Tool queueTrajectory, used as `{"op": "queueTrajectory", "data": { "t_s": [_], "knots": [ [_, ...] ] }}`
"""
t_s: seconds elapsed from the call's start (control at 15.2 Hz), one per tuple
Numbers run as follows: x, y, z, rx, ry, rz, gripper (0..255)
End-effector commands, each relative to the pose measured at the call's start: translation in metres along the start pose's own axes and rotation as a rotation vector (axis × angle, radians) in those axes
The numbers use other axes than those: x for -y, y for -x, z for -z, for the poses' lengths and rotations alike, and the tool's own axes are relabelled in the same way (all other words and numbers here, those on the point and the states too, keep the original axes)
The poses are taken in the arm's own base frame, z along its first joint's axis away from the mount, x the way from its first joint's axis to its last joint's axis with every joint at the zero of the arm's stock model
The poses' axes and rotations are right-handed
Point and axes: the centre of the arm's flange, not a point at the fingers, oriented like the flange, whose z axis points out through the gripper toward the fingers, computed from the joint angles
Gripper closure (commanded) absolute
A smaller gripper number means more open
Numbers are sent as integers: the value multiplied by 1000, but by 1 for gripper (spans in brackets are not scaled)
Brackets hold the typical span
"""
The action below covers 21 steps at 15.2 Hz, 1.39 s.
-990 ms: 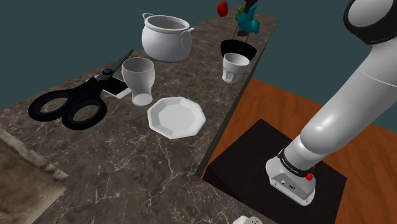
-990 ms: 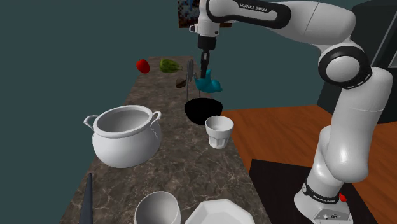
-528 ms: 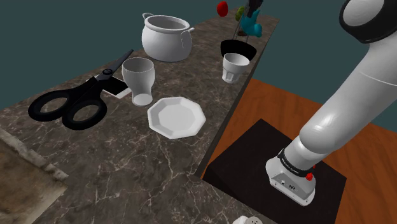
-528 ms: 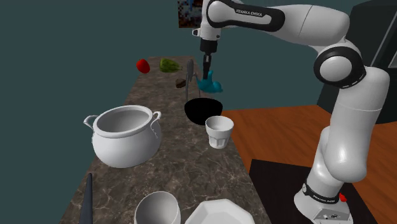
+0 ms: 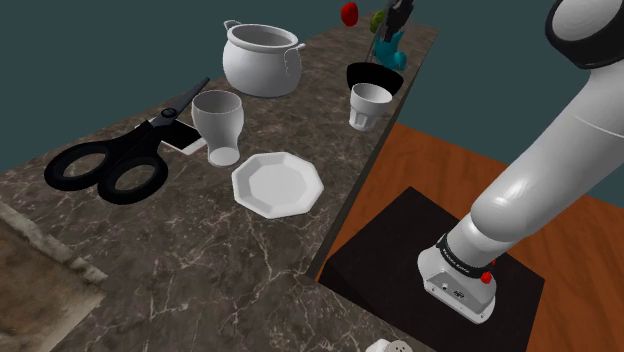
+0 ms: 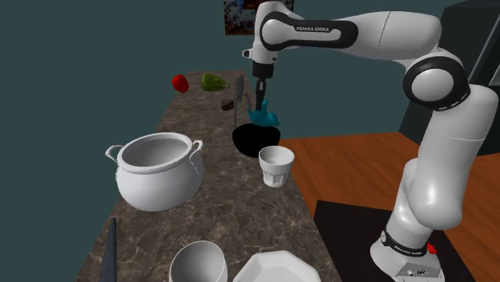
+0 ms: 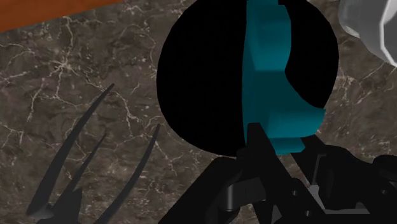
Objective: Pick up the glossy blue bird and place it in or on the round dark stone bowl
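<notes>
The glossy blue bird point(image 5: 391, 43) point(image 6: 264, 117) hangs just above the round dark bowl point(image 5: 375, 77) point(image 6: 255, 142) near the far end of the marble counter. My black gripper point(image 5: 398, 22) point(image 6: 260, 102) comes down from above and is shut on the bird. In the wrist view the bird point(image 7: 273, 76) sits clasped in the gripper point(image 7: 280, 145), with the bowl's black inside point(image 7: 197, 83) directly behind it.
A white cup point(image 5: 369, 105) point(image 6: 276, 166) stands right next to the bowl. A white pot point(image 5: 260, 58), a goblet point(image 5: 217, 125), an octagonal plate point(image 5: 276, 184) and black scissors point(image 5: 115, 160) sit nearer. A dark pronged utensil point(image 7: 83, 172) lies beside the bowl. A red item point(image 6: 180, 82) lies beyond.
The gripper has lowered the bird toward the bowl, and the arm's upper links have shifted slightly. Nothing on the counter has moved.
</notes>
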Motion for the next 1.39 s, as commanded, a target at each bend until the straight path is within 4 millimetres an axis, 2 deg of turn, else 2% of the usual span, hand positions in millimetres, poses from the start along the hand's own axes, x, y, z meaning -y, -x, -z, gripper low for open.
{"op": "queueTrajectory", "data": {
  "t_s": [0.0,0.33,0.86,0.92,1.25,1.32],
  "knots": [
    [-1,0,-11,0,0,0,255],
    [-1,3,-40,0,0,0,255],
    [-1,3,-40,0,0,0,255],
    [-1,3,-40,0,0,0,0],
    [-1,3,-40,0,0,0,0],
    [-1,3,-27,0,0,0,0]
  ]
}}
